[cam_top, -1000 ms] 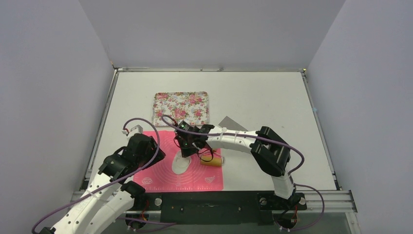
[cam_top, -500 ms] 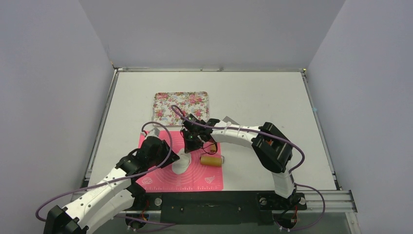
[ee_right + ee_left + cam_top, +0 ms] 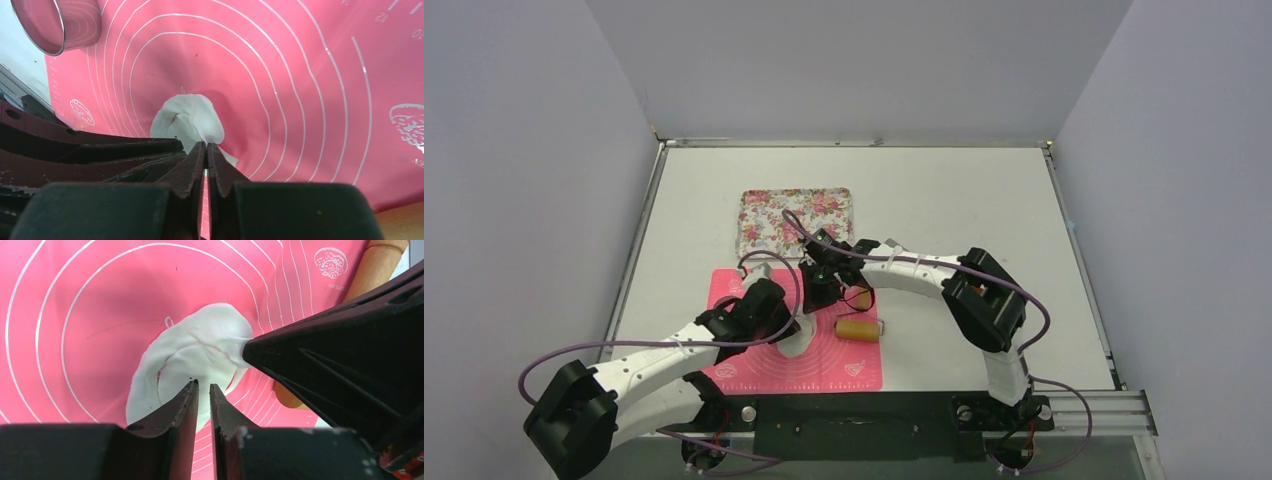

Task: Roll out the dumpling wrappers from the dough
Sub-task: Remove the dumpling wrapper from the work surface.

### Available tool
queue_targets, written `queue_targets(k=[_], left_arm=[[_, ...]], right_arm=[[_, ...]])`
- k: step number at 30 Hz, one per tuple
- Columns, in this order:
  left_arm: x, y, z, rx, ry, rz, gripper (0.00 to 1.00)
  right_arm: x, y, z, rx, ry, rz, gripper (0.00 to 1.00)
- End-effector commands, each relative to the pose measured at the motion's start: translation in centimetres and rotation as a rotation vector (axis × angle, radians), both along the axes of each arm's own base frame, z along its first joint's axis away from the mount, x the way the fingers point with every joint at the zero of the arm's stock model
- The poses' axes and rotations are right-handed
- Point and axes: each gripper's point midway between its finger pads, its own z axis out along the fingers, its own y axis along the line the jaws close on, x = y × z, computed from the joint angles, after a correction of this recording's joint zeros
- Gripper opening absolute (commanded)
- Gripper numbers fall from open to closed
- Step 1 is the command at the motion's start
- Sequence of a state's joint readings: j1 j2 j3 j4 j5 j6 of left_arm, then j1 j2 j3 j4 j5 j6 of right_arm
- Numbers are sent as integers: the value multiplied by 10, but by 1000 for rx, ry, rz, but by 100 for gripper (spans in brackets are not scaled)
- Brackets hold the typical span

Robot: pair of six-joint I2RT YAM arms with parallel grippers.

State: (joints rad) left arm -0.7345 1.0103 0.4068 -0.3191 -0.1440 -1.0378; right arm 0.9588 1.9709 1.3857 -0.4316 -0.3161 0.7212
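The dough (image 3: 200,347), a crumpled white sheet folded over itself, sits in the middle of the pink mat (image 3: 849,368), which lies on the near part of the counter (image 3: 984,200). Both arms meet over it. The right pincer (image 3: 206,145) comes in from the far right with its fingers pressed together, clamped on the dough's edge, and the sheet is drawn up to a point where it is held. The left pincer (image 3: 202,386) reaches in from the near left. Its fingers stand only a narrow slit apart, tips at the dough's edge with white showing through the slit; I cannot tell whether they grip it. A wooden rolling pin (image 3: 857,328) lies just right of the dough, at the mat's right side. A metal ring cutter (image 3: 50,25) stands at an edge of the mat, seen only from the right wrist. A floral tray (image 3: 794,215) sits on the counter just beyond the mat's far edge
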Motion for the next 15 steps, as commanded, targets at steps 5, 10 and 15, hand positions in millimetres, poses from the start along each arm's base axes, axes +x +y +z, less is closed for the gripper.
queue_targets(k=[5, 10, 15], left_arm=[[29, -15, 18, -7, -95, 51, 12], [29, -13, 9, 23, -76, 79, 12], [29, -13, 6, 39, -68, 92, 13]], right_arm=[[4, 6, 44, 120, -24, 16, 0], [-1, 7, 60, 162, -15, 36, 0], [-7, 8, 72, 200, 1, 59, 0]])
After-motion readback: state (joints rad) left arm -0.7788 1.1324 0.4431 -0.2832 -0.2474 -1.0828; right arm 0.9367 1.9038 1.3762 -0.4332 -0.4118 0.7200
